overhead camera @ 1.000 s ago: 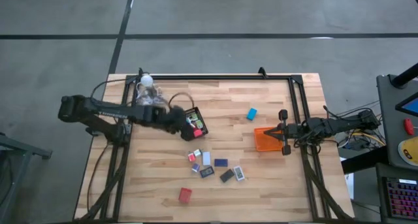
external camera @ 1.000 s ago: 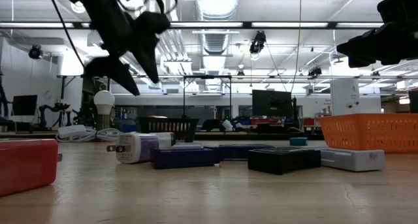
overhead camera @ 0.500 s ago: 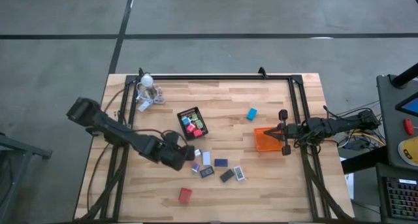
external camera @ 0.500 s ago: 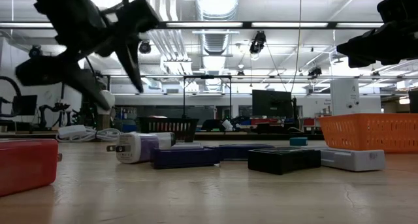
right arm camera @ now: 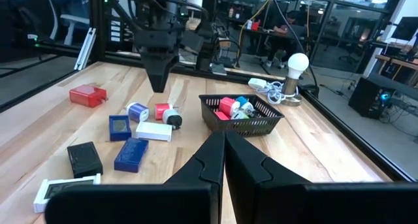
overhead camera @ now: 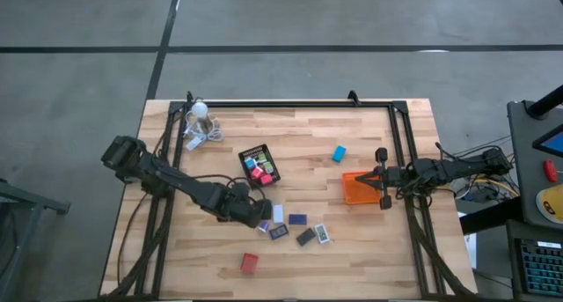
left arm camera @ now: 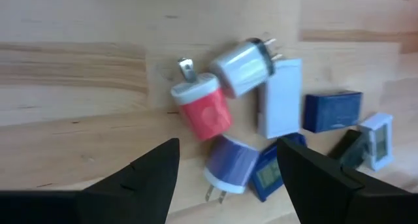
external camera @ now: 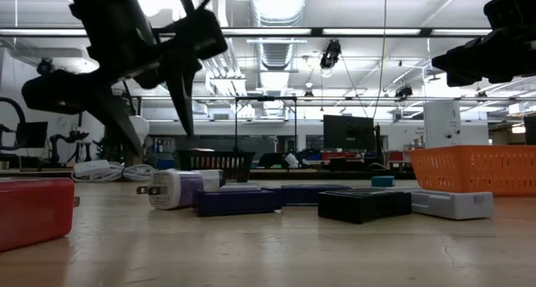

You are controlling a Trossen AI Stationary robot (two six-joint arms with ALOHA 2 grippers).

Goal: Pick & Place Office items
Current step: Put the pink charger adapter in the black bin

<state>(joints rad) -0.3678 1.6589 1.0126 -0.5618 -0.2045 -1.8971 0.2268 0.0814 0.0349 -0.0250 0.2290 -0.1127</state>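
Several office items lie clustered at the table's middle (overhead camera: 280, 223). The left wrist view shows a red plug block (left arm camera: 202, 111), a white-blue plug (left arm camera: 241, 68), a purple plug (left arm camera: 228, 165), a white flat block (left arm camera: 281, 100) and a blue block (left arm camera: 333, 110). My left gripper (overhead camera: 256, 212) (left arm camera: 225, 178) hangs open above the cluster's left end, touching nothing, clear of the table in the low view (external camera: 162, 140). My right gripper (overhead camera: 369, 177) (right arm camera: 224, 152) waits shut over the orange tray (overhead camera: 354, 193).
A black mesh tray (overhead camera: 259, 165) holding red, pink and green pieces stands far-left of the cluster. A white bulb with cords (overhead camera: 200, 113) lies at the far-left corner. A red block (overhead camera: 250, 263) sits near the near edge, a blue block (overhead camera: 339, 153) beside the orange tray.
My left gripper has swung from above the black mesh tray toward the near edge, then a little to the right, ending over the cluster's left end. It has stayed open. No item has moved.
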